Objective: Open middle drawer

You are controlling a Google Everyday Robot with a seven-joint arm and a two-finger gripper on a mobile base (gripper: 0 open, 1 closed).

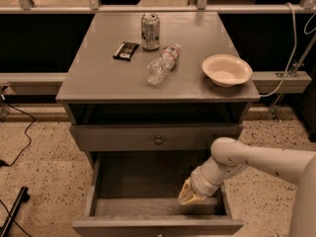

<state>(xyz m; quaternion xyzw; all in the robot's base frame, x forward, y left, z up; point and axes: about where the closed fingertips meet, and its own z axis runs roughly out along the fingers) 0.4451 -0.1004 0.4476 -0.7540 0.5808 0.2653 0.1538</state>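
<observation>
Middle drawer (133, 179) stands pulled out beneath the upper drawer (113, 138), gripper (190, 196) inside by its right wall, grip state unclear.

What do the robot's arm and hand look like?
The arm is a thick, smooth, cream-white tube with a round joint. Its wrist is a white ringed cuff. The hand, down inside the open drawer, is yellowish tan.

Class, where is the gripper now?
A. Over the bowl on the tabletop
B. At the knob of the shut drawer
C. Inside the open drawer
C: the gripper is down inside the open middle drawer, near its right wall, away from the tabletop and the knob.
</observation>
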